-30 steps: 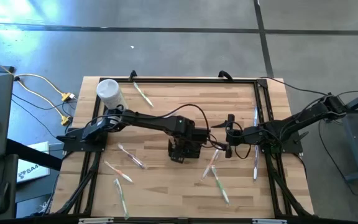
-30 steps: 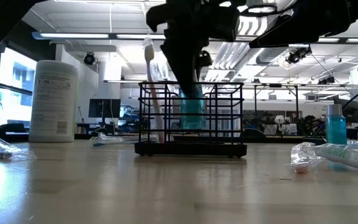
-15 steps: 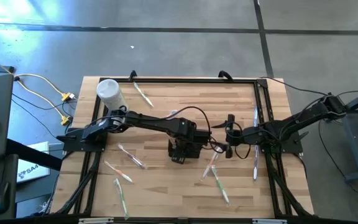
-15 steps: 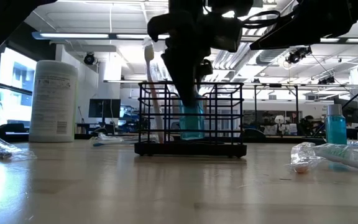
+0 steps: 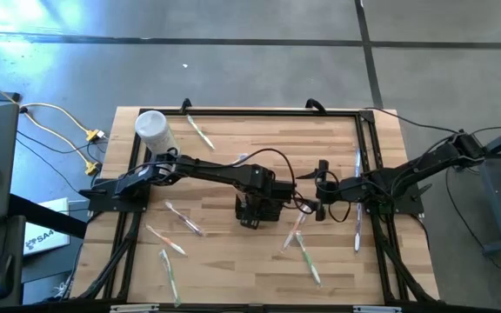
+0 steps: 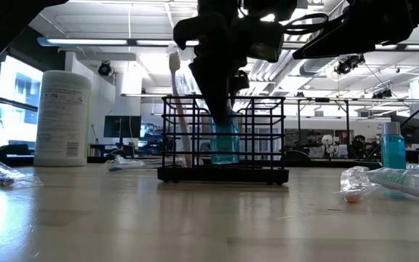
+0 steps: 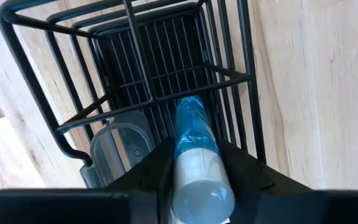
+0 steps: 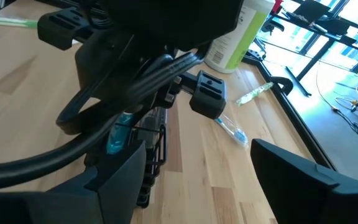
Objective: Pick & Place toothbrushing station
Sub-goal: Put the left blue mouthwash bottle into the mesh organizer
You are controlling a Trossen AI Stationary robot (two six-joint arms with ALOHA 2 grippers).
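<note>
Beside the wire toothbrushing station (image 6: pixel 222 138), canister (image 6: pixel 62 118) print unreadable.

The black wire toothbrushing station (image 6: pixel 222 138) stands upright mid-table, holding a toothbrush.

The left gripper (image 5: pixel 252 211) sits right on top of the black wire rack (image 5: pixel 253 209) in the middle of the table (image 5: pixel 216 269), so its top is blocked. The right gripper (image 5: pixel 322 202) stands close at 3 o'clock. Wrapped toothbrushes (image 5: pixel 305 252) lie at 5 and 8 o'clock. The white tub (image 5: pixel 153 130) stands at 10 o'clock. Bare wood at 6 o'clock looks free, I think.
</note>
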